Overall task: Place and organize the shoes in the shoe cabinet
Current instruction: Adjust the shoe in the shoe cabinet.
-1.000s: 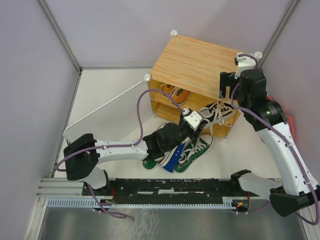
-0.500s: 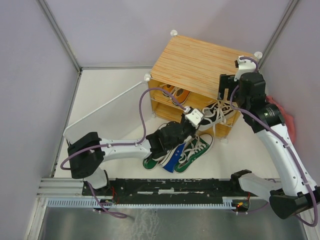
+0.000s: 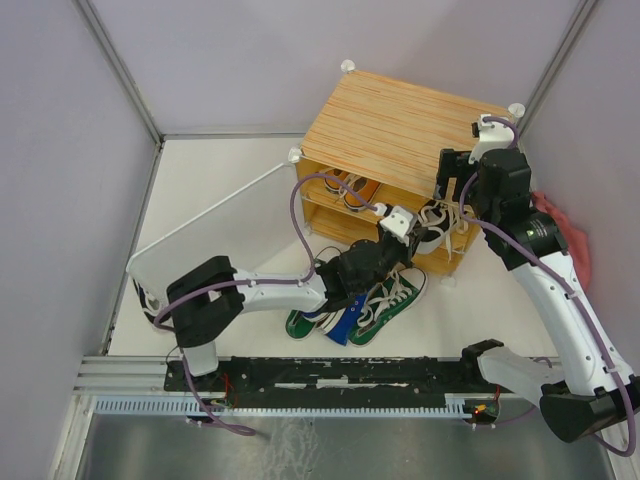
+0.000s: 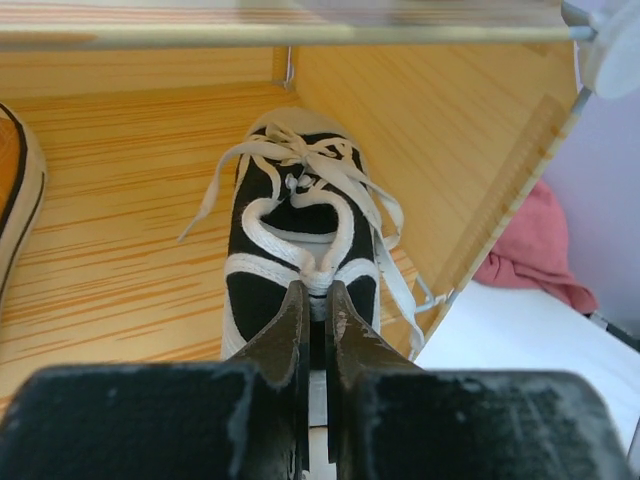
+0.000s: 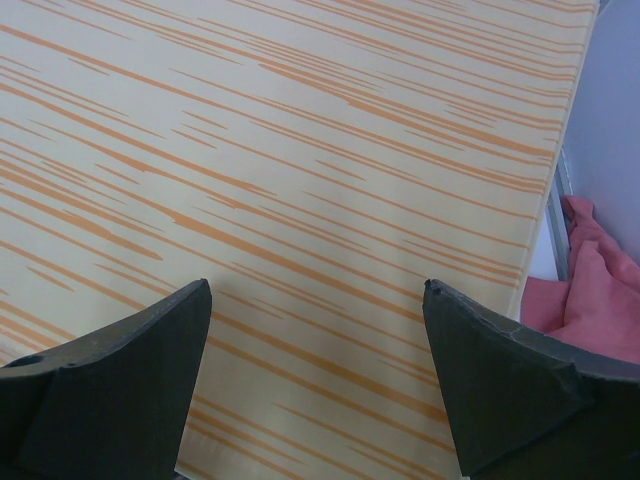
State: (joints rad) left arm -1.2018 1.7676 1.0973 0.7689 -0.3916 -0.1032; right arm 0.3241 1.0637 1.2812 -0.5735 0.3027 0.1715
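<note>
Since left gripper (image 4: 317, 296) clamped black shoe (image 4: 252, 285), it sits deeper in shoe cabinet (image 4: 430, 110) | right gripper (image 5: 316, 292) wide.

You had pink cloth (image 3: 562, 228) bunched on white table (image 3: 215, 170), far right, near lavender wall (image 3: 60, 150). Metal rail (image 3: 120, 376) ran along near edge.

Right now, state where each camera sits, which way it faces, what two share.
Top external: above and behind the robot, looking down at the shoe cabinet; both arms show.
Left wrist: on the left gripper, facing into the cabinet at the black shoe it pinches.
Right wrist: on the open right gripper, facing striped cabinet wood.
Shared: both wrists see the pink cloth.
</note>
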